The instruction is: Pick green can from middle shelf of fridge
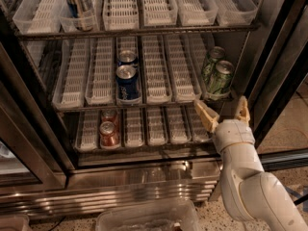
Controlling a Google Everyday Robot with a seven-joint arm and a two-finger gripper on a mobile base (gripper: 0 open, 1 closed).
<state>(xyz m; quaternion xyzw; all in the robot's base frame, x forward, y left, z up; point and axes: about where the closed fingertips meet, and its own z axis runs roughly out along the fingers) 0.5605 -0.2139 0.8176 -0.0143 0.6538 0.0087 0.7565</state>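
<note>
- Fridge (144,189): display cooler with a ribbed stainless base and wire racks carrying white slotted lanes.
- Middle shelf (156,73): about six white lanes, holding four cans.
- Green can (220,79): upright at the front of the rightmost lane of the middle shelf, silver top showing.
- Second green can (211,61): same lane, directly behind the first and touching it.
- Blue cans (128,83): two upright, one behind the other, in a centre-left lane of the middle shelf.
- Red cans (109,133): two on the lower shelf, in a left lane.
- Tall can (79,4): upper shelf, left.
- Gripper (221,104): on a white arm (250,186), just below the green can at the shelf's front edge, fingers (206,115) spread wide, holding nothing.
- Clear plastic bin (149,218): on the floor in front of the base.
</note>
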